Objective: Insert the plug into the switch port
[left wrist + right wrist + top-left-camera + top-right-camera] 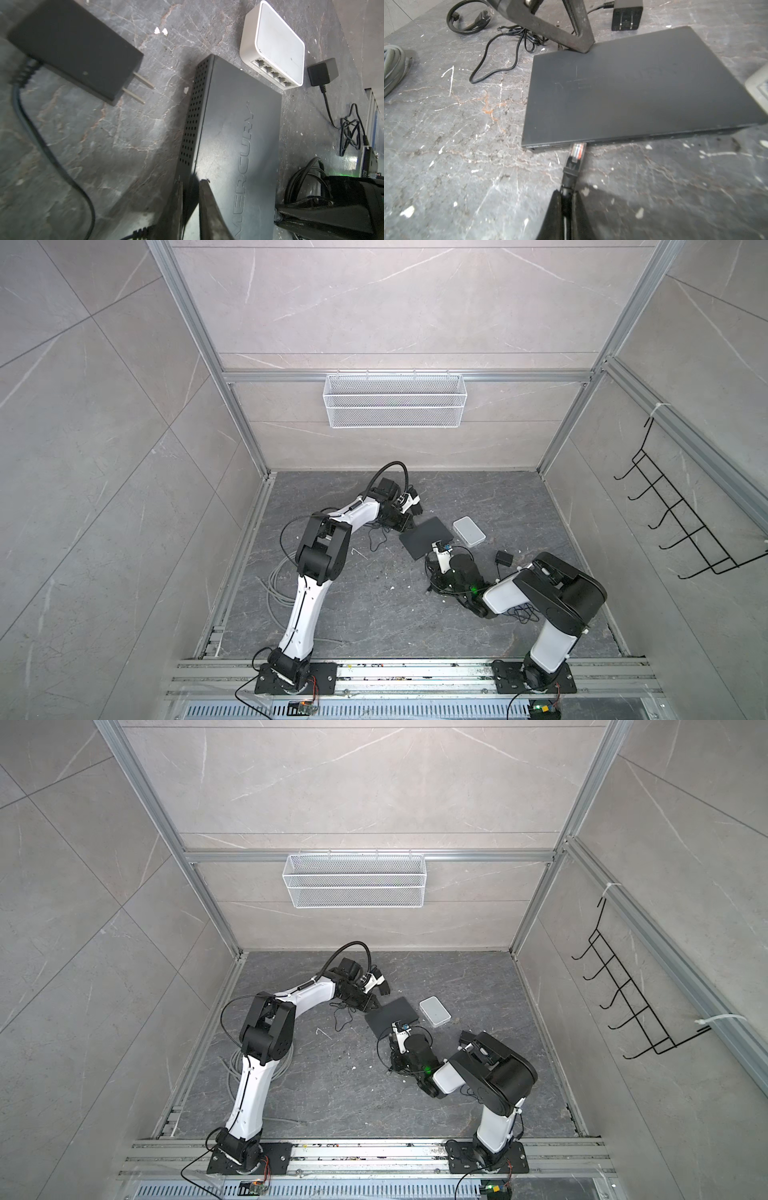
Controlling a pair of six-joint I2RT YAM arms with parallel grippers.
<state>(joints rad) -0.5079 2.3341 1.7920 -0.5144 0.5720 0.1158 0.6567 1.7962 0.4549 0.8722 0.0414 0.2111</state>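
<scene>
Nearest, the right gripper (pixel 566 194) is clenched on the black boot just behind the plug (pixel 577 150), whose clear tip touches the front face of the black switch (pixel 623 87). It seems only partly entered, though the ports are too dark to tell. At the switch's far corner the left gripper (pixel 582 47) rests with its jaws nearly together; whether it pinches the edge or merely presses, I cannot tell. Beyond lies a power adapter (pixel 627 16). The plug looks slightly skewed, so a push may jam it on the port rim, buckle the cable, or slide the switch.
</scene>
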